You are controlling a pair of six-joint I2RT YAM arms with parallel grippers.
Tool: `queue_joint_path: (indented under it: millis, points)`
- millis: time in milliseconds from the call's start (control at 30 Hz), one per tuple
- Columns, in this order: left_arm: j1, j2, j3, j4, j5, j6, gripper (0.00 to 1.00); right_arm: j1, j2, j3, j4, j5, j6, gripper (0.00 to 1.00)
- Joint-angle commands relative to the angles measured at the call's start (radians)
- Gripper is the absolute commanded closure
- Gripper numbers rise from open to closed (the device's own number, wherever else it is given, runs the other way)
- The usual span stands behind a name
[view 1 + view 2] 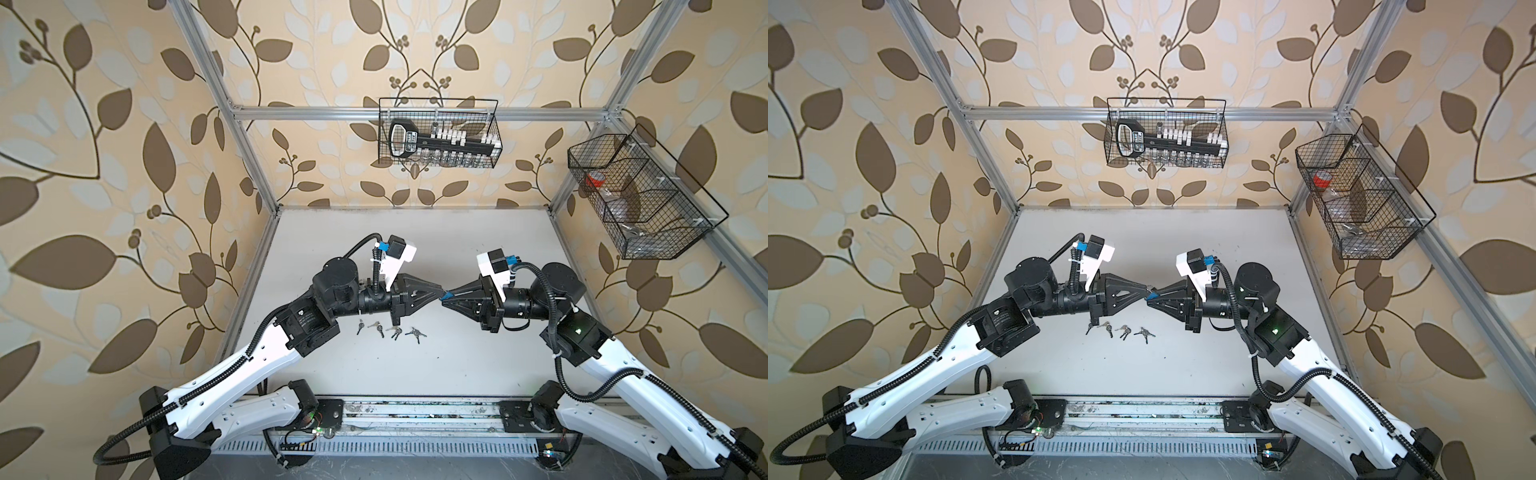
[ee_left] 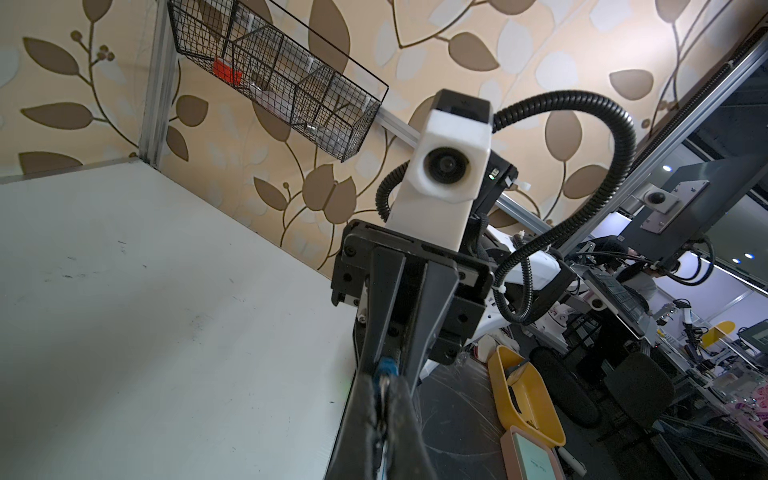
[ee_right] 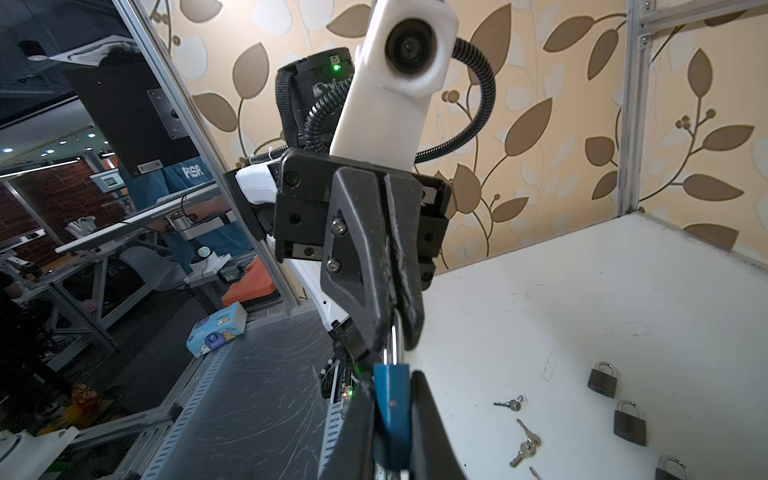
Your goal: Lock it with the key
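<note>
Both claws meet tip to tip above the middle of the table, raised off its surface. The right gripper is narrowly closed, clamping the body of the blue padlock between its fingers. The left gripper is pinched fully closed on the silver shackle standing out of that padlock.

Several loose keys lie in a row nearer the front edge than the back, just left of centre, below the left wrist. Three grey padlocks lie near them, seen only in the right wrist view.

Bare surface runs from the claws to the back edge and out to the right edge. Two wire baskets, one on the back rail and one on the right rail, hang well above the table.
</note>
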Motion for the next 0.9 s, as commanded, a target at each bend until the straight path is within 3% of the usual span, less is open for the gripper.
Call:
queue_joint_path:
  millis: [0, 233, 333, 533, 700, 867]
  points:
    - [0.003, 0.013, 0.047, 0.037, 0.015, -0.036, 1.00, -0.008, 0.002, 0.043, 0.005, 0.108, -0.090, 0.88]
    - [0.002, -0.020, 0.041, -0.025, -0.114, -0.035, 1.00, -0.008, -0.055, 0.002, -0.026, 0.260, -0.151, 0.58]
    - [0.002, -0.029, 0.040, -0.051, -0.181, -0.048, 1.00, -0.007, -0.105, -0.030, -0.041, 0.349, -0.192, 0.50]
    - [0.002, -0.043, 0.028, -0.052, -0.285, -0.114, 1.00, -0.007, -0.167, -0.120, -0.003, 0.511, -0.265, 0.44]
    - [0.003, -0.038, 0.022, -0.058, -0.360, -0.178, 1.00, -0.007, -0.136, -0.122, -0.012, 0.503, -0.320, 0.44]
    - [0.003, -0.017, 0.029, -0.058, -0.367, -0.218, 1.00, 0.006, -0.090, -0.101, 0.000, 0.485, -0.339, 0.47]
